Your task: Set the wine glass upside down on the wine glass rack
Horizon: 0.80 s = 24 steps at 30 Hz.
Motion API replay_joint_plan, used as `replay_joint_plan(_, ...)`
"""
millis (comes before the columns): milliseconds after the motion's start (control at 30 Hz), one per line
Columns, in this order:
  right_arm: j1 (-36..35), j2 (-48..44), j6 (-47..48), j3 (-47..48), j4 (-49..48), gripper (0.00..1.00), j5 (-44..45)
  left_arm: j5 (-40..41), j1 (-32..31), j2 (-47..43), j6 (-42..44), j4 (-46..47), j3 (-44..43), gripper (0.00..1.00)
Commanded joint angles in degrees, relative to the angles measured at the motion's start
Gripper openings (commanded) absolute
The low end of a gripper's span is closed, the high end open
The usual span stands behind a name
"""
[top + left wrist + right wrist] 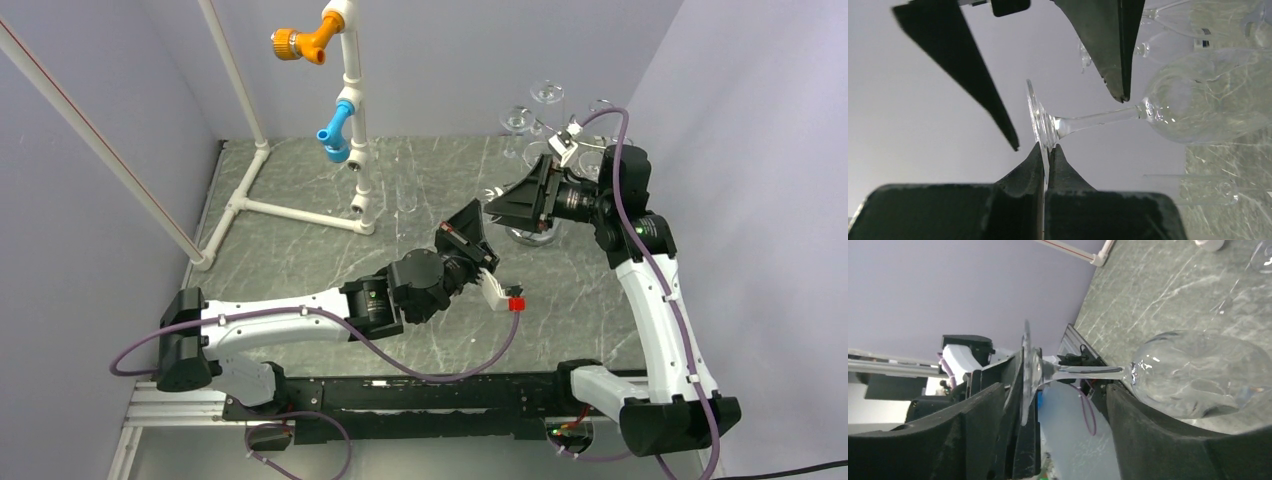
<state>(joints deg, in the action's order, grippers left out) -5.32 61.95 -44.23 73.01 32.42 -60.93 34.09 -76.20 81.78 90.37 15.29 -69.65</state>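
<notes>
The wine glass (1198,107) hangs upside down in the air, bowl toward the table. My left gripper (1049,148) is shut on the edge of its round foot (1037,117). My right gripper (1055,390) stands open around the stem (1088,372), one finger (973,415) beside the foot, the other finger (1148,430) beside the bowl (1198,375), neither pressing the stem. In the top view both grippers meet mid-table, the left gripper (470,238) facing the right gripper (522,203). The wine glass rack (530,238) stands just behind, its shiny base partly hidden by the right gripper.
Other glasses (546,95) hang on the rack's top arms. A white pipe frame (350,120) with orange and blue fittings stands at the back left. One more clear glass (407,197) stands on the marbled table (300,260) near the frame's foot.
</notes>
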Motion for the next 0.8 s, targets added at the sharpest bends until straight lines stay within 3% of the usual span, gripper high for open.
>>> replay_joint_plan(0,-1.3,-0.1,-2.0,0.2,-1.1,0.60,3.0,2.8,-1.0,-0.5,2.1,7.6,-0.8,0.00)
replay_joint_plan(33,-1.4,0.0,-2.9,0.2,-2.0,0.49,2.9,2.9,-1.2,-0.5,2.1,7.7,-0.8,0.00)
replay_joint_plan(267,-1.4,0.5,-8.5,0.5,-10.0,0.08,1.1,3.5,-2.2,-1.4,1.0,7.5,-0.5,0.00)
replay_joint_plan(333,-1.5,0.9,-9.9,0.7,-12.1,0.01,0.1,3.8,-2.5,-2.0,-0.4,7.2,-0.4,0.00)
replay_joint_plan(367,-1.4,1.1,-10.8,0.8,-13.6,0.00,-0.7,4.1,-2.7,-2.4,-1.7,7.2,-0.4,0.07)
replay_joint_plan(400,-1.5,1.3,-11.9,1.1,-15.3,0.00,-1.3,4.6,-2.9,-3.1,-3.1,7.6,-0.1,0.21)
replay_joint_plan(533,-1.4,3.5,-17.4,4.9,-23.7,0.00,-3.6,3.9,-4.8,-8.9,-14.5,4.3,1.0,0.95)
replay_joint_plan(567,-1.4,4.2,-18.5,6.5,-25.4,0.00,-3.8,3.2,-5.5,-10.9,-18.7,1.8,0.5,0.99)
replay_joint_plan(767,-0.9,10.2,-26.2,16.0,-37.5,0.00,-5.9,-0.4,-6.8,-21.8,-48.8,-13.1,-6.6,0.99)
